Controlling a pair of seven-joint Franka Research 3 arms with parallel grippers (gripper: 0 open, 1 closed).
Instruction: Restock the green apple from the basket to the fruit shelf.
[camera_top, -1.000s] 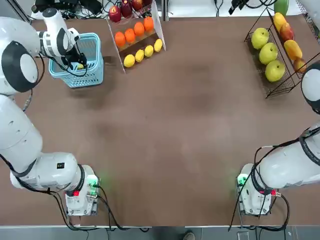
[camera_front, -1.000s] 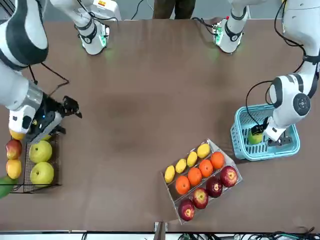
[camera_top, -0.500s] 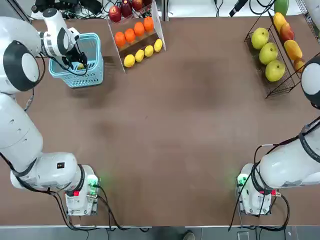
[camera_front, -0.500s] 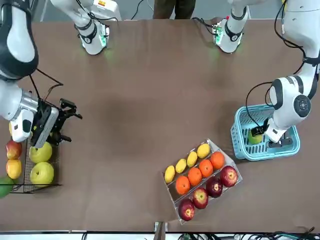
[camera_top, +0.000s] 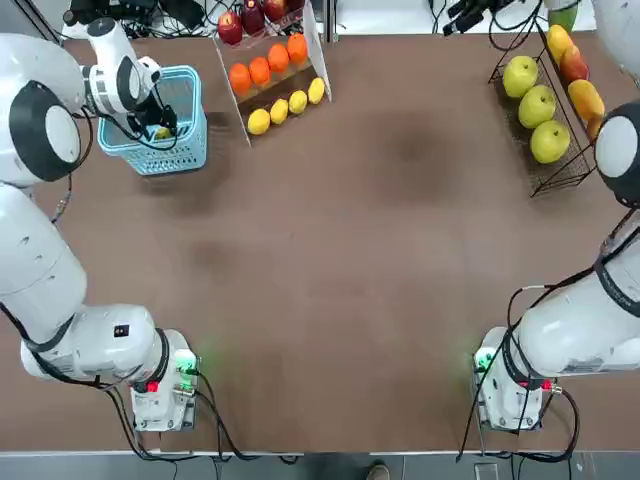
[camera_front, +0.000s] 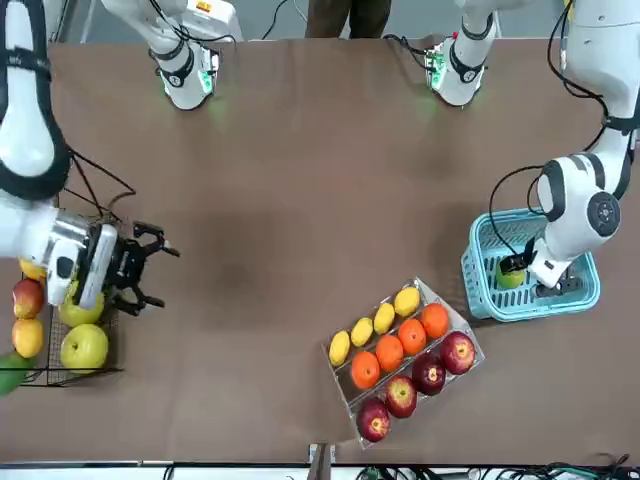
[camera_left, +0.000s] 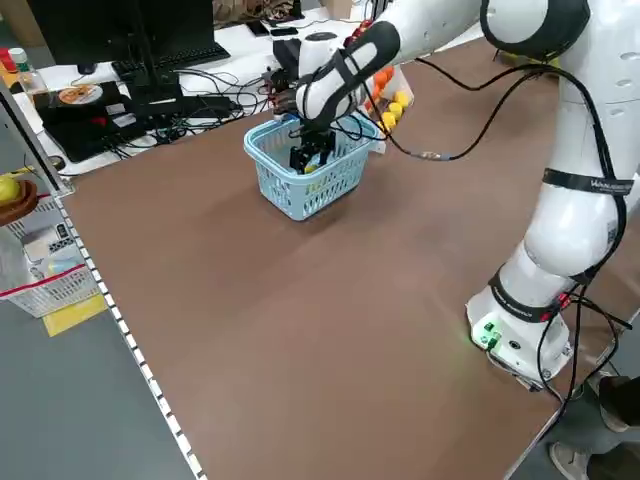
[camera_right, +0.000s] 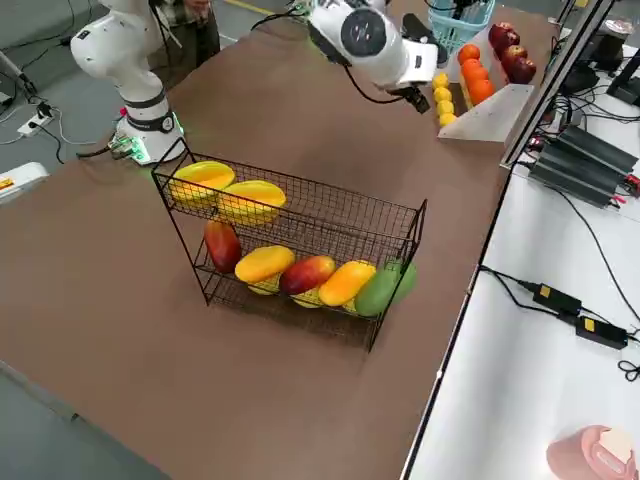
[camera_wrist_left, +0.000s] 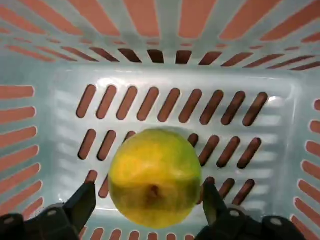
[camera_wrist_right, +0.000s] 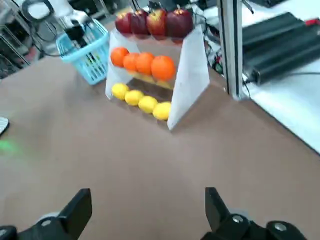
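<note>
Yellow-green, the apple low in the left wrist frame looks smooth, firm, bruisable; grip its widest sides. Left gripper stands wide, holding nothing; right gripper, upper right overhead, gapes empty.

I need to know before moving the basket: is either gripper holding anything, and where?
Nothing appears held; the left gripper's open fingers flank the green apple.
</note>
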